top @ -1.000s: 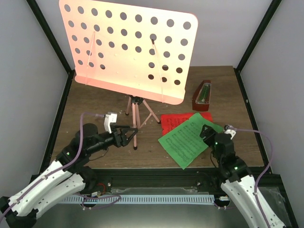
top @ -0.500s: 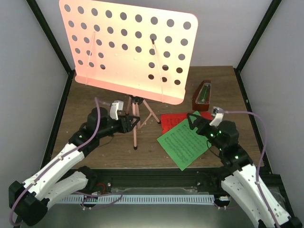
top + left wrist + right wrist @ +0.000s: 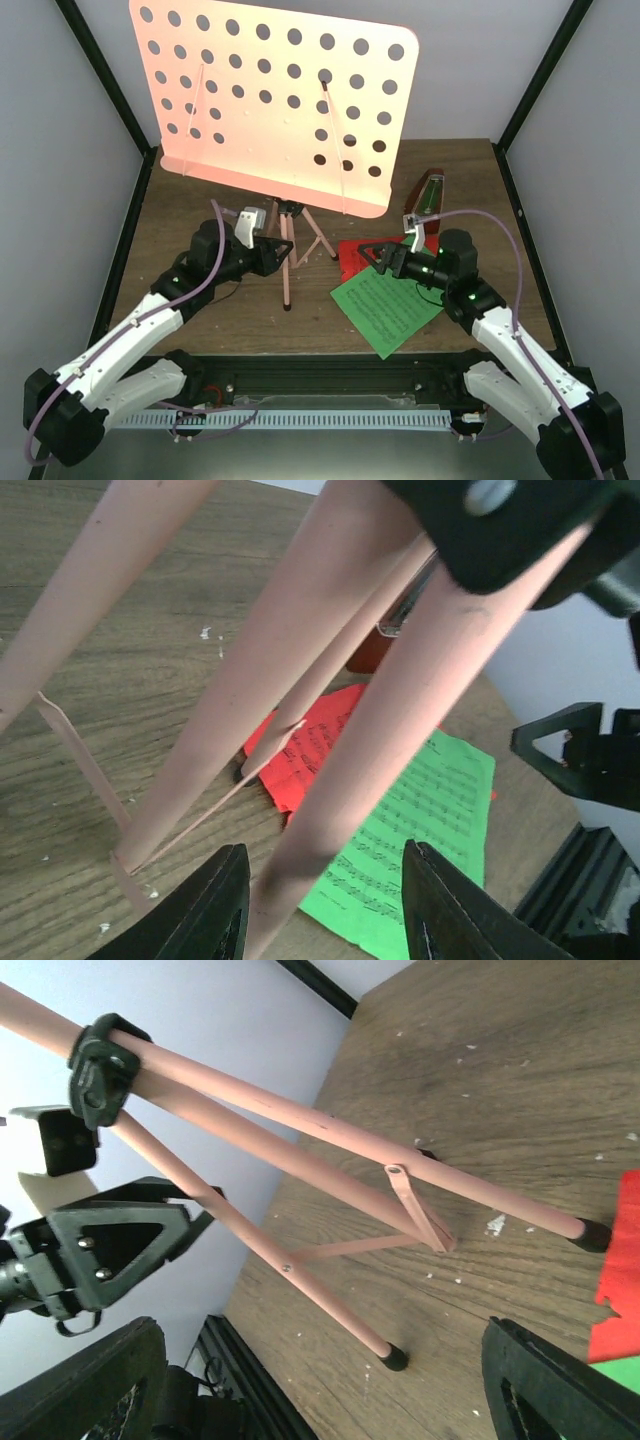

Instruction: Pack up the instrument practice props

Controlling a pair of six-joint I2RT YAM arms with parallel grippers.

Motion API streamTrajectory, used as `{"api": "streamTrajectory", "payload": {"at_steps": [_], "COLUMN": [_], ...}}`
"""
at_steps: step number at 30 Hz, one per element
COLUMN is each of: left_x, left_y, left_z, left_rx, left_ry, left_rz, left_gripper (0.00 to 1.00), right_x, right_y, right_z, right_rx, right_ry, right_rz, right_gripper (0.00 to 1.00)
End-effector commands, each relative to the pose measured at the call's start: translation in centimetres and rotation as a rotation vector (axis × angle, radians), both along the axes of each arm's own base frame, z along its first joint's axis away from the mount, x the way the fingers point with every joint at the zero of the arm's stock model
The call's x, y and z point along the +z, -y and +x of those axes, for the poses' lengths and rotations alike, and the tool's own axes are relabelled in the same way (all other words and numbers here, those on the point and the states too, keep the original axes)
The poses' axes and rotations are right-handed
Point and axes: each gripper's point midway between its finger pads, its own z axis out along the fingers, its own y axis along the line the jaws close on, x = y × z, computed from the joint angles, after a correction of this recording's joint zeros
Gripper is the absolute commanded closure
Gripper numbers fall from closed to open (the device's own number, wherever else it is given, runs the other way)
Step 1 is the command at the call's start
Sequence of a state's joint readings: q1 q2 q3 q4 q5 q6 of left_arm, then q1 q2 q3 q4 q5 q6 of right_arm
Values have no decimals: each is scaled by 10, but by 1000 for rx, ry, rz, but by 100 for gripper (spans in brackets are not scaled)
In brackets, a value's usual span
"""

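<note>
So the pink music stand (image 3: 270, 100) is standing a bit left of the middle of the table (image 3: 170, 225). Its hole-dotted desk is tilting up toward the overhead camera, and its tripod (image 3: 300, 232) is sitting spread on the wood underneath.

The left gripper (image 3: 278, 253) is hovering well above the table at 9 o'clock of the tripod with its jaws closing. The near leg (image 3: 330, 780) is running right through the gap between the fingers (image 3: 220, 910). Honestly can't tell if either one is actually touching it.

Over at 4 o'clock of the tripod the red sheet (image 3: 350, 268) is lying flat, with the green sheet (image 3: 385, 305) overlapping its 5 o'clock side.

The right gripper (image 3: 378, 257) is hanging high above the red sheet, pointing toward 9 o'clock at the tripod. Its jaws are gaping wide and pinching nothing.

The metronome (image 3: 425, 198) is sitting at 1 o'clock of the sheets, just past the right arm's wrist.
</note>
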State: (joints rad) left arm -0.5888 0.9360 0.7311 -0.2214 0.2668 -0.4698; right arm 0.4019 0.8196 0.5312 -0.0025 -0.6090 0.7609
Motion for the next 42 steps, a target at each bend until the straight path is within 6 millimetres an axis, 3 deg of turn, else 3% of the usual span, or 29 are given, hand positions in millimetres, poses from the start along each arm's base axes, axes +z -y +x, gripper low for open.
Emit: {"api": "streamTrajectory", "payload": {"at_steps": [1,5,8,16,22,31,42], "left_x": [5,6,5,-6,-11,-18,-17], "left_y": [-4,-2,0,3,0,-1,6], "left_z": [12,16,18,15,9,-2,-6], "left_rx": [26,20,1,-65,-99,-162,-248], "left_ry": [68,102,132,163,171,169,197], "left_rz": [47,60,74,146,204,250,285], "left_gripper": [57,57,63,90,100,100,100], "right_x": [39,56,70,96,110,116,111], "right_y": [-12,-19,-29,-89,-123,-130,-139], "right_z": [-3,1,5,10,16,30,44], "right_rx": [70,88,108,218,252,203,179], "right_ry": [84,113,126,173,200,221,234], "right_rz": [76,110,135,132,145,148,114], "right_gripper": [13,13,13,20,28,52,53]}}
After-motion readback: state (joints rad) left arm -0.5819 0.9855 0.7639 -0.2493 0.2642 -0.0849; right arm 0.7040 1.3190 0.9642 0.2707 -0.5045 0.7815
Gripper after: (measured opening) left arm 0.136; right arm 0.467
